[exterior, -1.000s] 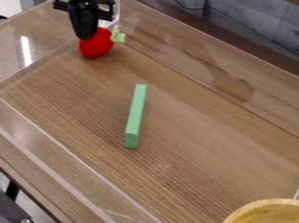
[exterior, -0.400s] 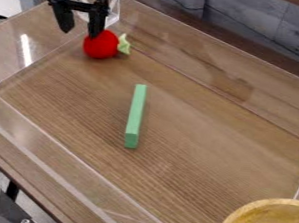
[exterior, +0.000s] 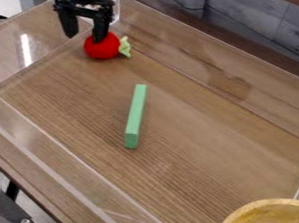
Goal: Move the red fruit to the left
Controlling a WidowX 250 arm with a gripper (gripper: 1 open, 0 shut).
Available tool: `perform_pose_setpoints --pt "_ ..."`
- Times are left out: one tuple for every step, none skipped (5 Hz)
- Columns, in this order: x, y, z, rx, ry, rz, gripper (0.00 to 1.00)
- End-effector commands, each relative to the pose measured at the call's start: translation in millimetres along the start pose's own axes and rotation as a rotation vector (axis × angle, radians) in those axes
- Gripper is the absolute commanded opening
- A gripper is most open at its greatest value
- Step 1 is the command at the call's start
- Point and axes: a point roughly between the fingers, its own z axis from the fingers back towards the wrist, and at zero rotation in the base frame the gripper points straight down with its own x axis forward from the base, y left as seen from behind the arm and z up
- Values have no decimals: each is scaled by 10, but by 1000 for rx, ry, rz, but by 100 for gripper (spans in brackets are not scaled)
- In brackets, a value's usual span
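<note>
**A:** Where does the red fruit [exterior: 103, 45] lie?

**B:** On the wooden counter [exterior: 203, 139], well away from the green bar [exterior: 136, 115], toward the far left corner of the clear-walled enclosure [exterior: 23, 60]. Its pale leafy tuft points away from the gripper [exterior: 84, 21].

**A:** And the gripper?

**B:** Just above the fruit on its far side, pointing down, jaws spread apart, nothing between them. The fruit looks released.

**A:** What could spoil that?

**B:** The fruit is round. If a fingertip brushes it as the arm lifts away, it could roll back toward the green bar. A sideways exit risks exactly that; the clear wall close beside the fruit leaves little room.
</note>
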Motion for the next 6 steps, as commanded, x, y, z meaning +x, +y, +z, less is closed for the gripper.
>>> perform_pose_setpoints --pt "104 -16 109 23 -48 -6 100" --pt "116 -33 67 26 -42 -8 100" --pt "125 -48 28 28 -36 -9 100" --pt "132 -57 -66 32 -24 -6 100" --pt "137 -64 -159 36 -11 -2 100" --pt "144 -73 -246 41 2 2 100"
